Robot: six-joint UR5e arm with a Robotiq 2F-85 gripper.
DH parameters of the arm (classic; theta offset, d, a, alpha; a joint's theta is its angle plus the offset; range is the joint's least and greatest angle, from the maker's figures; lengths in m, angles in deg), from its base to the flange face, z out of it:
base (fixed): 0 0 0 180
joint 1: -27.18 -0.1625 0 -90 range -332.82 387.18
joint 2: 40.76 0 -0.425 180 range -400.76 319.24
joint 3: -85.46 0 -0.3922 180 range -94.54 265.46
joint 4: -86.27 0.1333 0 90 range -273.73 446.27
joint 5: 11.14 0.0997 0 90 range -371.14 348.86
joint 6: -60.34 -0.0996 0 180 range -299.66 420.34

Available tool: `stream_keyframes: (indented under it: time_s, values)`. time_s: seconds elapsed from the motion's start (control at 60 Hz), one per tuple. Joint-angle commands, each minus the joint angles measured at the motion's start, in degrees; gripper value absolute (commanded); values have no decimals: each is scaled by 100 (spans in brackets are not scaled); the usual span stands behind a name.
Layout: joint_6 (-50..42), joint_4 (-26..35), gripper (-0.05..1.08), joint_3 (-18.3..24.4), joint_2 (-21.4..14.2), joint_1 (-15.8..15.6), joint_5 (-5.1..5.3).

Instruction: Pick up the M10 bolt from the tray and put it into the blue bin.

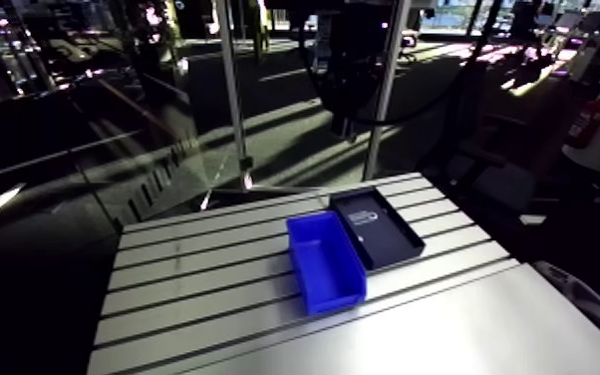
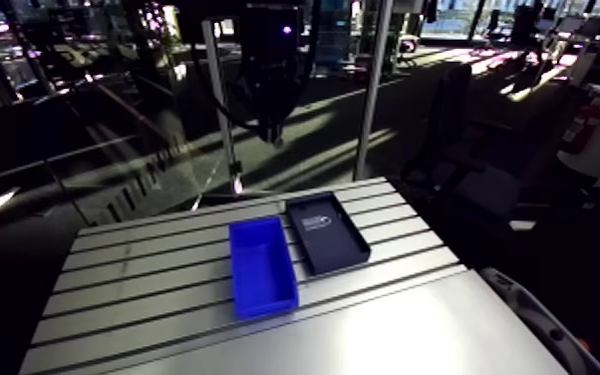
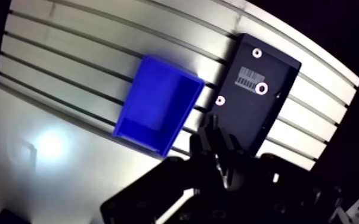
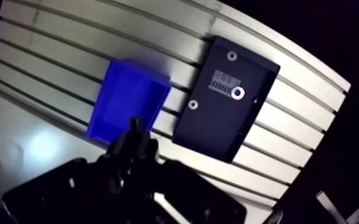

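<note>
A blue bin (image 1: 324, 259) lies open and empty on the slotted table (image 1: 194, 289), with a flat black tray (image 1: 376, 227) right beside it. In the wrist view the tray (image 3: 259, 113) carries a barcode label and three small bright round pieces; the largest (image 3: 262, 89) sits near the label. I cannot tell which piece is the M10 bolt. My gripper (image 3: 213, 124) hangs high above the table, over the gap between bin and tray. Its fingers are shut together with nothing visible between them. In the arm view the wrist (image 2: 269, 90) is a dark shape well above the table.
Two upright metal posts (image 1: 232, 100) (image 1: 384, 90) stand behind the table's far edge. A smooth unslotted plate (image 1: 444, 329) forms the table's near part. The tray lies close to the table's right edge.
</note>
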Motion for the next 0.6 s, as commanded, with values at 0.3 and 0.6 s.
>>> stream_keyframes:
  time_s: [0.3, 0.6]
  values:
    - [2814, 21, 106, -407, -74, -188, 144]
    - [4239, 179, 105, -556, -260, -339, 99]
